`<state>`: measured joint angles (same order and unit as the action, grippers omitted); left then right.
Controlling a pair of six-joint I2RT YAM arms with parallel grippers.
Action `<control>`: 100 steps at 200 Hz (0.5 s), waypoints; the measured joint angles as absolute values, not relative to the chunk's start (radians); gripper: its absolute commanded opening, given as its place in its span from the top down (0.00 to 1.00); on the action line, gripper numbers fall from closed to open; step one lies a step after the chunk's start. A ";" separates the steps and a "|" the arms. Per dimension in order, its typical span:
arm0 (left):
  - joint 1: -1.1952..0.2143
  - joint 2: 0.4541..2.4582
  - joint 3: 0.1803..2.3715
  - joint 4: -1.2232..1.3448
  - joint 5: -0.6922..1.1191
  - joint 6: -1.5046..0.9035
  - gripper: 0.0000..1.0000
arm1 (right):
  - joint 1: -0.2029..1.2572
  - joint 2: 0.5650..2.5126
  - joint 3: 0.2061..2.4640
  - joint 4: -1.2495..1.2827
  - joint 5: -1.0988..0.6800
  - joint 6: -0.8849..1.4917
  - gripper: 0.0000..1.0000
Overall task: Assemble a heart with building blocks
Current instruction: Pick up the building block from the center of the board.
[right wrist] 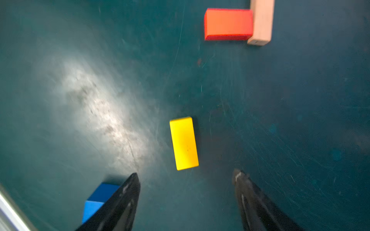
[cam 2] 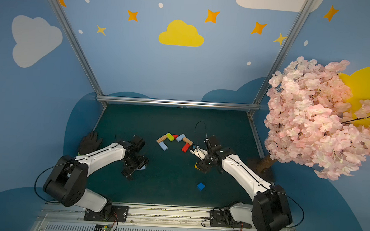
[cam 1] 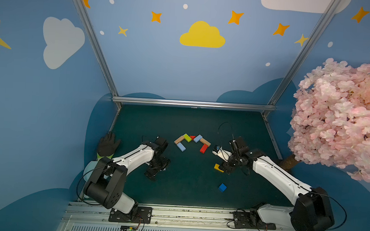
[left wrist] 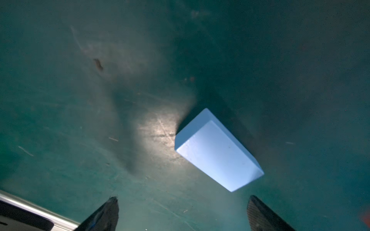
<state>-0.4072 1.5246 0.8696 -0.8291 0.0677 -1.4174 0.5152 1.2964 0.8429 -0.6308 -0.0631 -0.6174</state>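
The half-built heart (cam 1: 187, 137) lies on the mat (cam 1: 179, 120), an arch open toward the robot. The right gripper (right wrist: 186, 172), jaws apart and empty, stands just short of the yellow block (right wrist: 184, 143), whose long axis runs straight out from the jaw gap. The left gripper (left wrist: 183, 197) gapes empty before a skewed blue block (left wrist: 218, 150).

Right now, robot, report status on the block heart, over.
Left gripper open, light blue flat block ahead. Right gripper open, yellow flat block ahead. Heart outline part built, dark blue cube loose. Black glove lies aside, clear of blocks.
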 measured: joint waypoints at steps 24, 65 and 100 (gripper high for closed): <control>-0.409 1.549 0.877 -0.810 0.065 -1.465 0.00 | 0.528 1.336 0.831 -0.624 -0.023 -0.717 0.27; -0.417 1.591 0.890 -0.788 0.051 -1.520 0.00 | 0.543 1.433 0.844 -0.599 0.017 -0.786 0.30; -0.416 1.627 0.926 -0.776 0.041 -1.536 0.00 | 0.548 1.480 0.873 -0.579 0.037 -0.801 0.31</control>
